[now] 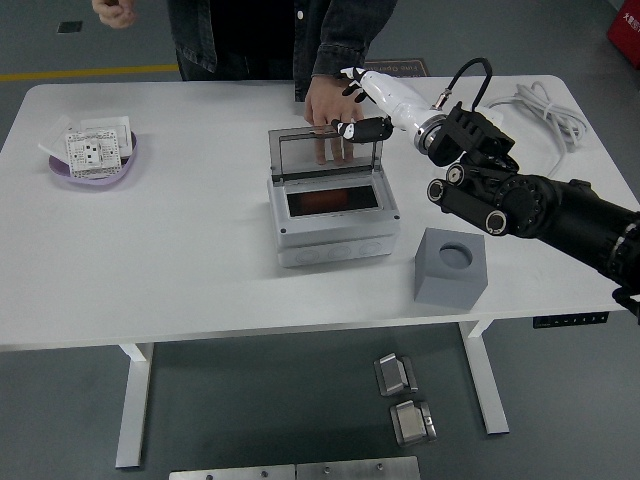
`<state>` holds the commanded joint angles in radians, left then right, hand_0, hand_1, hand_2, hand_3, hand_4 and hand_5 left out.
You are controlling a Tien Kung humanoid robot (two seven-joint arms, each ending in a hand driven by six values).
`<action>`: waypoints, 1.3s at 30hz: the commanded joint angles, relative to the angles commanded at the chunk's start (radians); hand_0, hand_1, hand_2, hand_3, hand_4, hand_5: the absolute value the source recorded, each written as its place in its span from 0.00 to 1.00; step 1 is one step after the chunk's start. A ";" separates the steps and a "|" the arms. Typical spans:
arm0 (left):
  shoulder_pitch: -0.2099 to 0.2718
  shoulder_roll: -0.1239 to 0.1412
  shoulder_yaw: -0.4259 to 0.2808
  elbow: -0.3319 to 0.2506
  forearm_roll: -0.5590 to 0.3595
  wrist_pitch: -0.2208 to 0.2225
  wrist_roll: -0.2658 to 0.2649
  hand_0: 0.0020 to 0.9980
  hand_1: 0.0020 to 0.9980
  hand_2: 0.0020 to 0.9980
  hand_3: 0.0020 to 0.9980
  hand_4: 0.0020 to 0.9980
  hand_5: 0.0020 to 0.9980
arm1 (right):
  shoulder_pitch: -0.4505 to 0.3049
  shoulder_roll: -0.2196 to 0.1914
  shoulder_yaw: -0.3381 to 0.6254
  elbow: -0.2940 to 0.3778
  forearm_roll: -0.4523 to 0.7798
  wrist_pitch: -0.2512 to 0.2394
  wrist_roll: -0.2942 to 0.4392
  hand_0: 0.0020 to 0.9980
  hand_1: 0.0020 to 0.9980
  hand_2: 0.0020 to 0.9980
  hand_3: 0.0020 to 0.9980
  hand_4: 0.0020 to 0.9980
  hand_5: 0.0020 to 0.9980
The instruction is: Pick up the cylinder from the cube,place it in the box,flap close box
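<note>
The grey box (pixel 332 232) stands mid-table with its clear lid (pixel 300 155) raised at the back. Something dark red (pixel 320 203) lies in the box's opening; I cannot make out its shape. The grey cube (pixel 450 266) sits right of the box, and the round hole in its top holds nothing. My right hand (pixel 362 108), white with black fingertips, hovers at the lid's upper right corner with fingers loosely spread, one dark fingertip (pixel 366 128) at the lid's top edge. A person's hand (pixel 328 103) rests just behind the lid. My left arm is out of sight.
A purple bowl (pixel 60 172) with white socket parts sits far left. A white power strip (pixel 482 128) and its cable (pixel 548 118) lie at the back right. The person stands at the far edge, their other hand (pixel 115 10) raised at top left.
</note>
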<state>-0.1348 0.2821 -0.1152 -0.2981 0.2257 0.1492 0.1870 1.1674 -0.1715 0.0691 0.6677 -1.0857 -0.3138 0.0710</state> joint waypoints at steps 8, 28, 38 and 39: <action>0.009 -0.002 -0.004 0.003 -0.006 0.000 0.000 0.66 0.65 0.61 0.65 0.63 0.43 | -0.037 -0.019 -0.028 0.084 -0.036 -0.045 0.015 0.85 0.77 0.79 0.91 0.72 0.37; 0.026 -0.010 -0.038 0.002 0.006 0.000 -0.002 0.66 0.65 0.61 0.64 0.63 0.44 | -0.148 -0.162 0.013 0.392 -0.300 -0.101 -0.035 0.85 0.77 0.80 0.90 0.70 0.37; 0.031 -0.014 -0.047 0.002 0.010 -0.001 -0.002 0.66 0.66 0.61 0.64 0.63 0.44 | -0.218 -0.228 0.080 0.518 -0.393 -0.099 -0.072 0.84 0.76 0.80 0.91 0.70 0.38; 0.031 -0.014 -0.047 0.002 0.010 -0.001 -0.002 0.66 0.66 0.61 0.64 0.63 0.44 | -0.229 -0.234 0.088 0.526 -0.395 -0.100 -0.073 0.84 0.76 0.80 0.91 0.70 0.38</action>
<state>-0.1035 0.2676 -0.1621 -0.2960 0.2352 0.1486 0.1850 0.9388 -0.4050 0.1574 1.1935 -1.4808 -0.4138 -0.0019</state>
